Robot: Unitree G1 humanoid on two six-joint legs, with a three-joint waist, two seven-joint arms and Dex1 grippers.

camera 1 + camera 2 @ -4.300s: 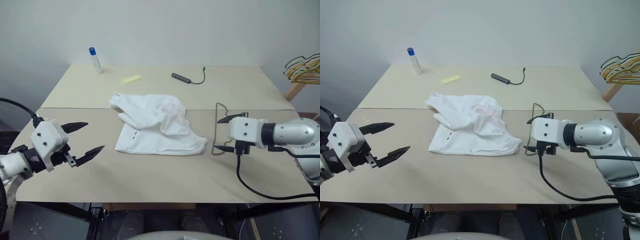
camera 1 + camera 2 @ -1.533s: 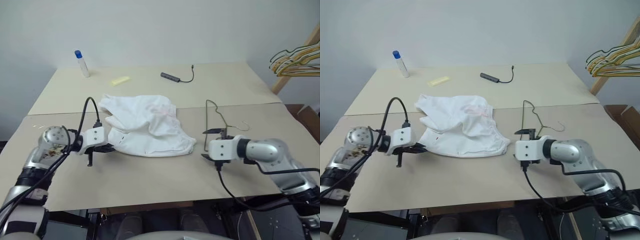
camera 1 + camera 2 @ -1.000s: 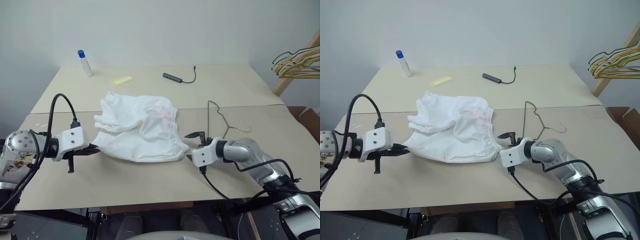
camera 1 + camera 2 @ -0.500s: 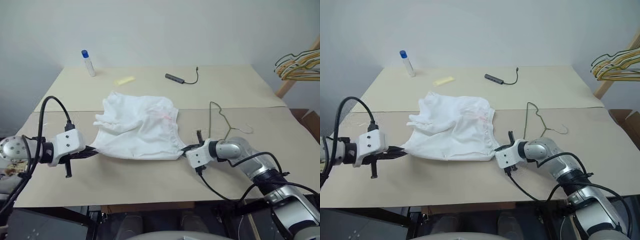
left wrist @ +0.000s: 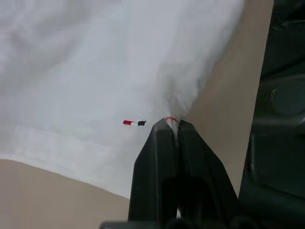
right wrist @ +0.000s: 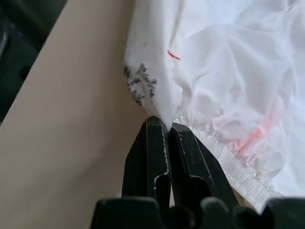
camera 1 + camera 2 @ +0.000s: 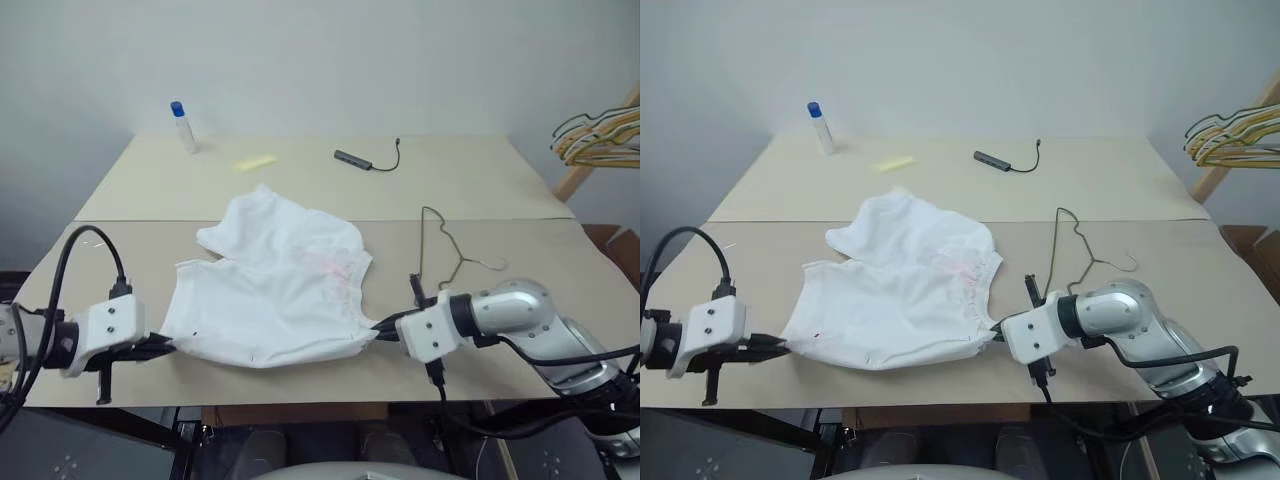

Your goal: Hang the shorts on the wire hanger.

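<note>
The shorts (image 7: 275,290) lie spread on the near half of the table (image 7: 470,170), close to its front edge, and both arms hold them. The left gripper (image 7: 165,345) is clenched on the corner of the shorts nearest the robot's left side; in the left wrist view its two black fingers (image 5: 164,157) pinch a fold of white cloth just beside a small red and dark mark (image 5: 134,122). The right gripper (image 7: 380,328) is clenched on the opposite corner, at the gathered waistband; in the right wrist view its fingers (image 6: 152,152) grip the cloth edge next to a grey smudge (image 6: 139,83), with a faint pink streak (image 6: 252,136) near.

The wire hanger (image 7: 445,255) lies flat on the table just to the right of the shorts, not touching them, behind the right gripper.

Far behind the shorts stand a small bottle with a blue cap (image 7: 182,125), a yellow piece (image 7: 254,162) and a dark cable adapter (image 7: 365,160). A bunch of other hangers (image 7: 600,135) is at the far right, off the table.
</note>
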